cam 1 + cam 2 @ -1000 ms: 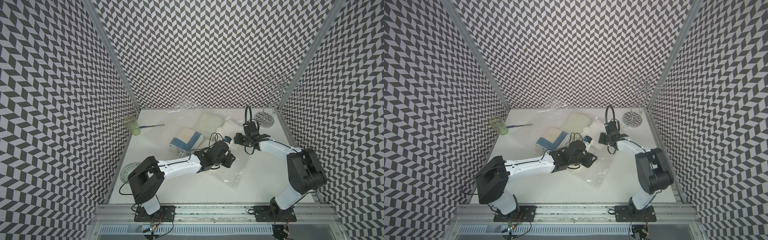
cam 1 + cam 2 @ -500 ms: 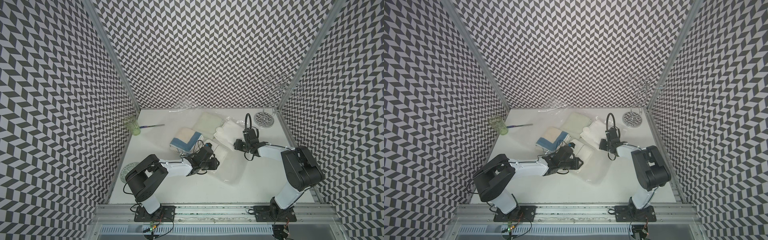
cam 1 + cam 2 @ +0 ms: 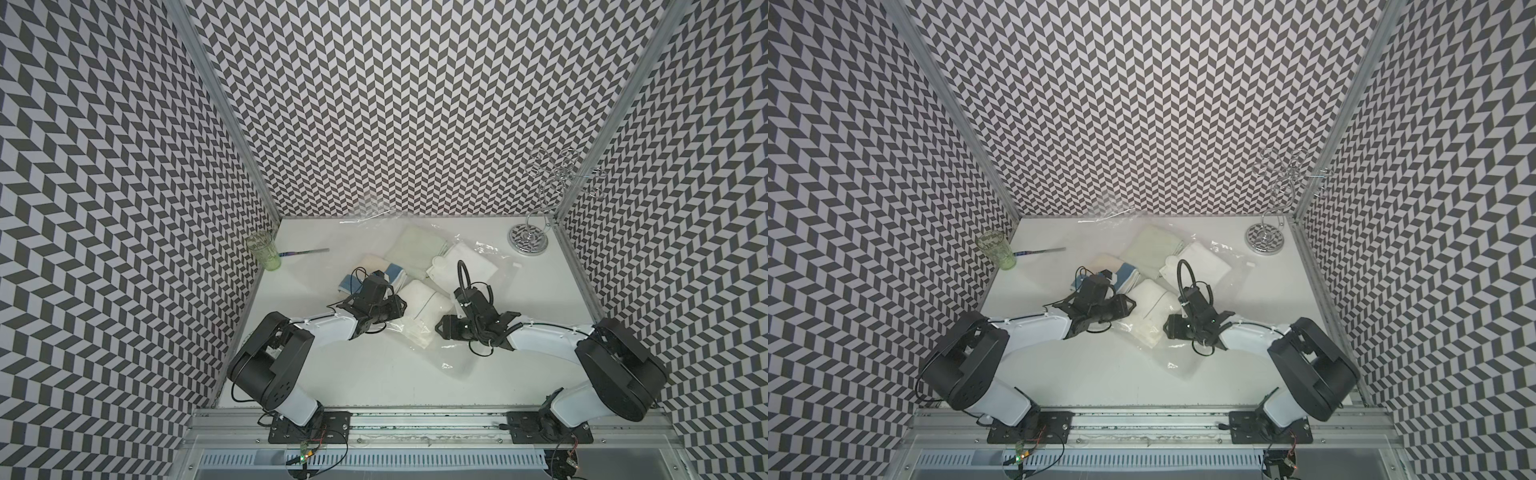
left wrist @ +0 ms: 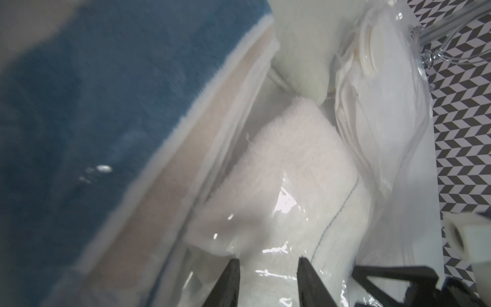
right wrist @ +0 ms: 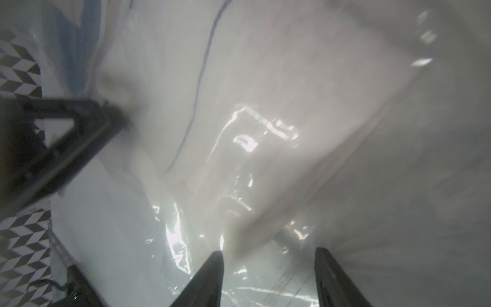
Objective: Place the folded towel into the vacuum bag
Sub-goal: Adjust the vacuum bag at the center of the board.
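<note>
On the table (image 3: 353, 374), left gripper (image 4: 268, 263) is part open above folded towel (image 4: 292, 164) under vacuum bag (image 3: 451, 358) film; right gripper (image 5: 268, 253) stands spread

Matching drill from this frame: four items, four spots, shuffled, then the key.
Items
1. glass
2. wire stand
3. blue towel
4. white towel

Spots
A. between the left tool and the right tool
B. far right corner
C. far left side
D. just past the left tool

Pairs: 1-C, 2-B, 3-D, 4-A
</note>
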{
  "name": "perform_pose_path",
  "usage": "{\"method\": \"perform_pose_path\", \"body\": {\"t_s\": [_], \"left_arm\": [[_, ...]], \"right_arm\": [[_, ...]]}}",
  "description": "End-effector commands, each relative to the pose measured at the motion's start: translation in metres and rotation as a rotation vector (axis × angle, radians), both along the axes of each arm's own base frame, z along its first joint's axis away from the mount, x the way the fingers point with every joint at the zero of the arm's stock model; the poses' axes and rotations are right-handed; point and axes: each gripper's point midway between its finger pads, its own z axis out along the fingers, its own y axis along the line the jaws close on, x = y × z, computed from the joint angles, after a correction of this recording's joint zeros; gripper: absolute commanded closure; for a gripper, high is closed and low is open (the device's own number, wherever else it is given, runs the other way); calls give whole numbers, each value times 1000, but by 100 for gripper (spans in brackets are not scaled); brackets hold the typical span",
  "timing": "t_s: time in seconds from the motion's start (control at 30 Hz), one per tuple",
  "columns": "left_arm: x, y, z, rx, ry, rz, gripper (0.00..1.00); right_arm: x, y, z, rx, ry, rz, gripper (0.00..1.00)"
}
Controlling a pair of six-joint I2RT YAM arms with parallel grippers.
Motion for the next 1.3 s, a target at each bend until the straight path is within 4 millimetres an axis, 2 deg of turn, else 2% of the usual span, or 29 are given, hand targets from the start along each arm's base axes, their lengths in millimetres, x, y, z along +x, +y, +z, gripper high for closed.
{"method": "perform_pose_path", "body": {"t_s": [0.0,0.1,0.17,0.27,0.37,0.43,0.5,0.57,0.67,0.7,0.77,0.87,1.03,1.27], "left_arm": [[8,10,2,51,2,-27,61],[-1,4,33,32,-52,-51,61],[-15,0,49,10,-69,-66,61],[-35,6,52,-12,-57,-42,61],[-52,18,45,-30,-28,10,58],[-59,28,36,-22,-11,53,56],[-63,36,26,-5,2,81,52],[-63,41,19,4,11,97,50],[-58,42,13,-19,19,105,49],[-57,42,9,-25,27,107,49],[-53,41,3,-46,43,106,49],[-47,45,-3,-58,47,130,49],[-33,45,-11,-80,57,128,49],[-13,41,-21,-45,61,101,50]], "right_arm": [[-11,17,7,42,96,28,44],[21,-1,32,-22,-3,11,43],[53,-28,44,-94,-64,-32,42],[102,-72,55,-229,-134,-137,42],[144,-102,64,-321,-204,-254,42],[167,-105,69,-333,-229,-295,42],[188,-99,70,-334,-252,-304,42],[205,-94,56,-350,-245,-299,43],[214,-94,19,-425,-183,-267,43],[212,-96,6,-449,-152,-254,43],[196,-101,-21,-503,-57,-227,45],[157,-99,-44,-504,30,-175,46],[91,-99,-64,-529,118,-114,46],[23,-95,-70,-453,212,-29,46]]}}
